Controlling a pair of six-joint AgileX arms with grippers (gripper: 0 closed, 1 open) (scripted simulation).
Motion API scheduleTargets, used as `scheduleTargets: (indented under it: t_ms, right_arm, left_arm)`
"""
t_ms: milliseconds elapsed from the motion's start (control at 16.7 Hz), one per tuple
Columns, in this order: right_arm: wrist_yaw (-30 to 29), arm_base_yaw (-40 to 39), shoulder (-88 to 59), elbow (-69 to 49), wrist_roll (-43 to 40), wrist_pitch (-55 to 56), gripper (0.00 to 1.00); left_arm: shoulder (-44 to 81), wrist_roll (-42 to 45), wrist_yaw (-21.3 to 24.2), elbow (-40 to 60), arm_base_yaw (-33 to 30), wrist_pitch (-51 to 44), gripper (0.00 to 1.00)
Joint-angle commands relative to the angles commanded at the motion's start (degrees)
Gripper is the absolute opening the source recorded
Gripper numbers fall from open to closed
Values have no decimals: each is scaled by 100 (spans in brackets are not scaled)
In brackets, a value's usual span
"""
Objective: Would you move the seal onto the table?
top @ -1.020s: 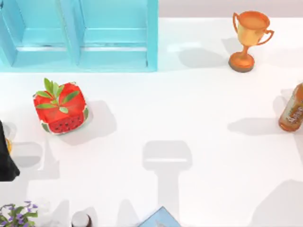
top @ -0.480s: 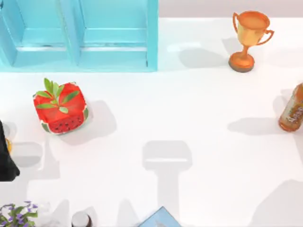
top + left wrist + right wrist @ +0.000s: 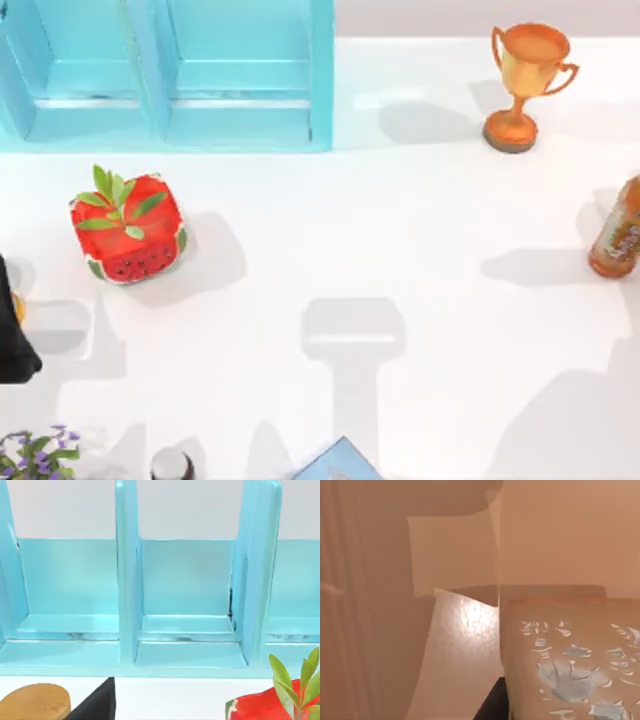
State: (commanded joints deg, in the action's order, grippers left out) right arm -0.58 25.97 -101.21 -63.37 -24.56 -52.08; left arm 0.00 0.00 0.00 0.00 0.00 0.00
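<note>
At table (image 3: 420, 220) lower right, shadow bigger vs before; rest unchanged.

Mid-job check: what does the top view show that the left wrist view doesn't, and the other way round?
Top view, not left wrist: the trophy and amber bottle toward the table's right, and purple flowers at its lower left edge. Left wrist, not top: more of the inside of the cabinet compartments, and a clear look at a tan wood-like piece. Both: the cabinet, the watermelon cube and the white table.
</note>
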Motion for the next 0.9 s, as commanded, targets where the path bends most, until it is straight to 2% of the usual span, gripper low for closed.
scheduleTargets:
  t_ms: [420, 660, 900]
  right_arm:
    - [-140, -1251, 272, -1316, 1927, -1567, 0]
    - [-59, -2080, 889, -1647, 2333, -2370, 0]
    - [43, -2565, 1300, -1700, 2475, -2972, 0]
  left_arm:
    - [0, 0, 0, 0, 0, 0, 100]
    - [0, 0, 0, 0, 0, 0, 100]
    - [0, 0, 0, 0, 0, 0, 100]
